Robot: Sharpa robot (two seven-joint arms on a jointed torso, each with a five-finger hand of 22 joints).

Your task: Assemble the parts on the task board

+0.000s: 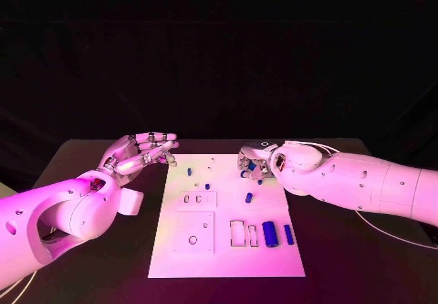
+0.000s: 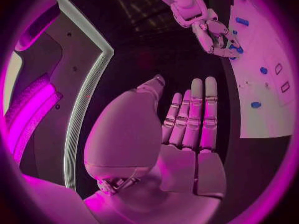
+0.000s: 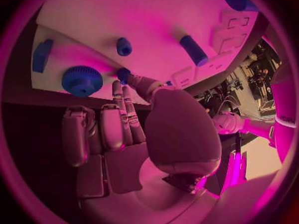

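The board lies flat in the middle of the table, long side running away from the robot. Near its close right corner sit a fat blue cylinder and a thin blue bar, side by side, just right of two narrow rectangular slots; they look parked there as stock waiting to be fitted. Mid-board a short blue peg lies loose, and smaller blue pieces, one of them a pin, stand toward the far end. The right hand hangs over the far right part of the board, fingers curled downward among the blue pieces there. In the right wrist view its fingertips reach close to a small blue stud, with a ribbed blue knob and another stud just beside, but I cannot tell whether anything is pinched between them; it reads as a hand working at, or about to take, one small part. The left hand is raised off the board's far left edge, holding nothing, its fingers straight and side by side in its own wrist view, likely kept clear so the right hand has room.
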